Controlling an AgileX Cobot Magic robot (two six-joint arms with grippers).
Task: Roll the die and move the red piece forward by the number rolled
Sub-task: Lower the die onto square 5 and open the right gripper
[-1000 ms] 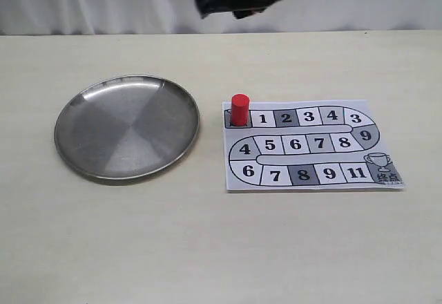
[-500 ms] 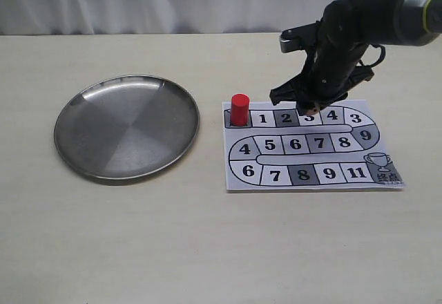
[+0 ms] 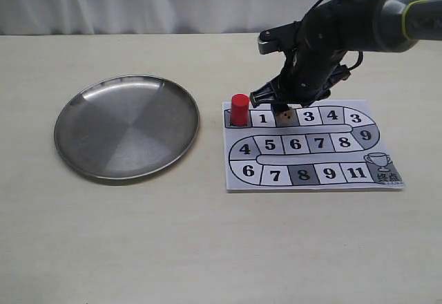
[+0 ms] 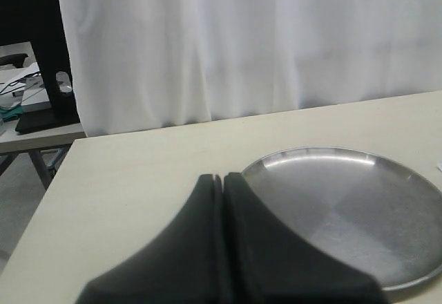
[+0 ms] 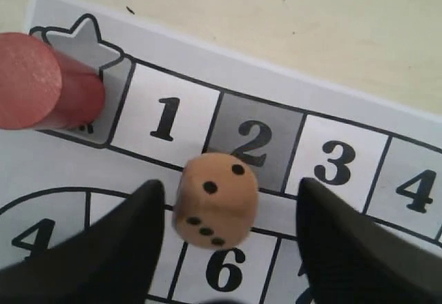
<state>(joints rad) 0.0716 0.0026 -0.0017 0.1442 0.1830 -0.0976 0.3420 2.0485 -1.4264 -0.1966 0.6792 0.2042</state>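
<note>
The die is a small pale beige cube of wood tone with rounded corners and dark pips; in the right wrist view its upper face shows 2 pips and the side face toward the camera shows 3 pips. It is over the printed paper game board, at the edge of the grey square 2, with the white square 1 beside it and the square 6 in the next row. If it really touches the paper I cannot tell. The right pincer hangs directly above it with its 2 black fingers wide apart; the die is between them, with a clear gap on each side, so this pincer has hold of nothing. The red piece, a small bright red plain cylinder, stands upright on the start square with the star, 2 squares away from the die. The left pincer has its jaws pressed together with nothing between them, near the round steel plate on the pale bench.
</note>
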